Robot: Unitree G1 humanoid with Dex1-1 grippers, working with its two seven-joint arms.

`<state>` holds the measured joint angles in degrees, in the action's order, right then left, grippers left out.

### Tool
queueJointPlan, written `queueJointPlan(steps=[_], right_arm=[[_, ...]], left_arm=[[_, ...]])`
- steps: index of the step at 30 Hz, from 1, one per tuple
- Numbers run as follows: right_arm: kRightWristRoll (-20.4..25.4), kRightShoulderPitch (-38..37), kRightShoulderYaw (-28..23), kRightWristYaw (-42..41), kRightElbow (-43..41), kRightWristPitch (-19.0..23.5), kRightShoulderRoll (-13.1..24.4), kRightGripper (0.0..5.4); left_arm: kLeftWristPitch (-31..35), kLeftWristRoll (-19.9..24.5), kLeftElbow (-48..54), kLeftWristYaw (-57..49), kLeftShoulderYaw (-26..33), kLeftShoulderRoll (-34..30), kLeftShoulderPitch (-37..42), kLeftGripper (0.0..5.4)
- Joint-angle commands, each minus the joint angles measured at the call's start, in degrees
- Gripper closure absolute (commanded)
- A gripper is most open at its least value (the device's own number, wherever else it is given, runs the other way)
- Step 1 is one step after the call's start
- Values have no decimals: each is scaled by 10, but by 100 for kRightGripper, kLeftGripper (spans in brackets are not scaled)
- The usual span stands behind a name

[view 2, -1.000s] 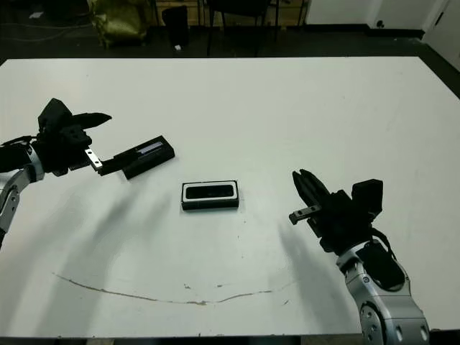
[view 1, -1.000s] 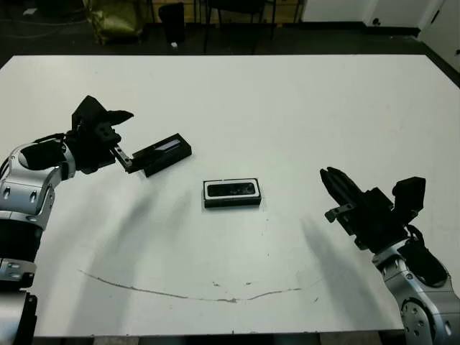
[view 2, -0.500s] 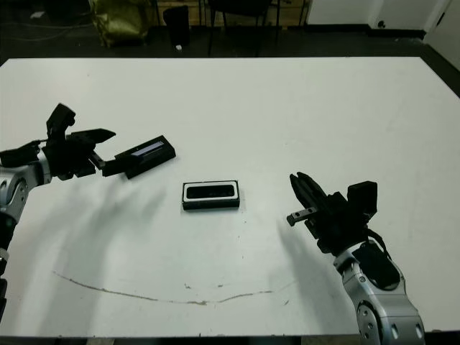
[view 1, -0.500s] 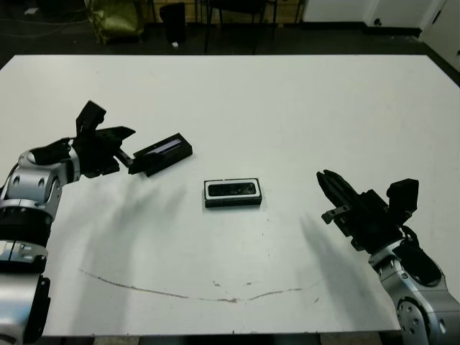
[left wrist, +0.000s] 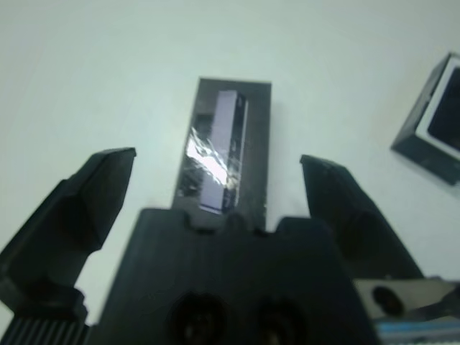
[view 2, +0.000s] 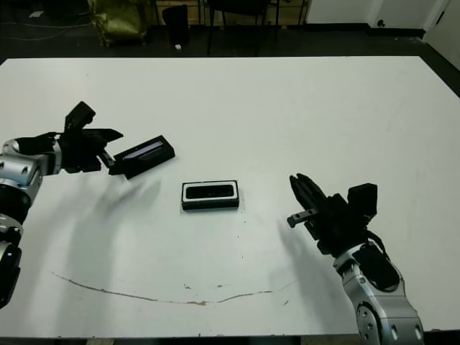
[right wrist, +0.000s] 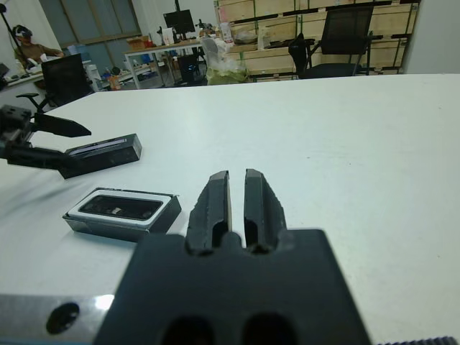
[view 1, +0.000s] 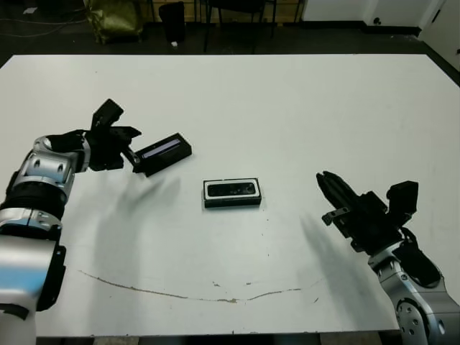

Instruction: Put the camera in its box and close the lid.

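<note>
Over the last second the left arm has swung its gripper [view 1: 128, 144] inward, and the lid's near end now sits between its spread fingers. Nearest the robot, a thin brown line [view 1: 187, 293] curves across the white table [view 1: 287, 108]. On the right, the right gripper [view 1: 332, 192] hovers above the table with its two fingers pressed together, holding nothing. At mid-table lies the box [view 1: 231, 193], its white lining framing the camera [view 1: 231, 189] resting inside it. Farther left, the lid [view 1: 164, 153] lies angled on the table, pale stripe up, well apart from the box. Beyond the table's far edge stand dark chairs [view 1: 172, 18].
</note>
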<state>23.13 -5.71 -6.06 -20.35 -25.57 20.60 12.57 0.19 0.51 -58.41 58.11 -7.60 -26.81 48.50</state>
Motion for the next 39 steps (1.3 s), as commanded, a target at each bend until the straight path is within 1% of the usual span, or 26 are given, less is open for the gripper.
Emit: queueJointPlan(steps=[1,4,9,16,19,22,25,26,27,29,32,36,39], right_arm=[[-2,-11,-4,10,-6,16,9,540],[8,-10,-5,5,0,13,7,540],[8,-10,-4,3,4,5,9,540],[9,-12,-4,4,6,2,6,540],[11,-12,-4,9,2,14,8,540],[12,-11,-4,5,5,9,9,540],[10,-12,-3,5,4,8,9,540],[9,-12,-3,4,6,5,9,540],[8,-11,-3,2,9,1,9,540],[8,-12,-3,0,11,-3,8,540],[10,-14,-2,4,6,3,8,540],[12,-15,-3,3,7,4,9,540],[13,-16,-4,4,5,6,9,540]], left_arm=[[-35,-23,-24,-3,-9,2,4,1],[-46,-30,-39,-6,-7,5,8,1],[-14,-22,-62,5,6,12,21,1],[-9,-29,-73,8,8,16,24,1],[-22,-38,-74,6,3,15,23,1],[-10,-38,-78,4,6,17,26,1],[-22,-45,-81,8,0,16,26,1],[-35,-51,-80,6,-4,14,24,1],[-61,-67,-75,-8,-16,11,21,1],[-57,-73,-78,-14,-18,13,23,1],[-51,-75,-83,-13,-17,15,26,1],[-77,-89,-82,-23,-27,13,24,1],[-62,-86,-91,-14,-23,15,29,1]])
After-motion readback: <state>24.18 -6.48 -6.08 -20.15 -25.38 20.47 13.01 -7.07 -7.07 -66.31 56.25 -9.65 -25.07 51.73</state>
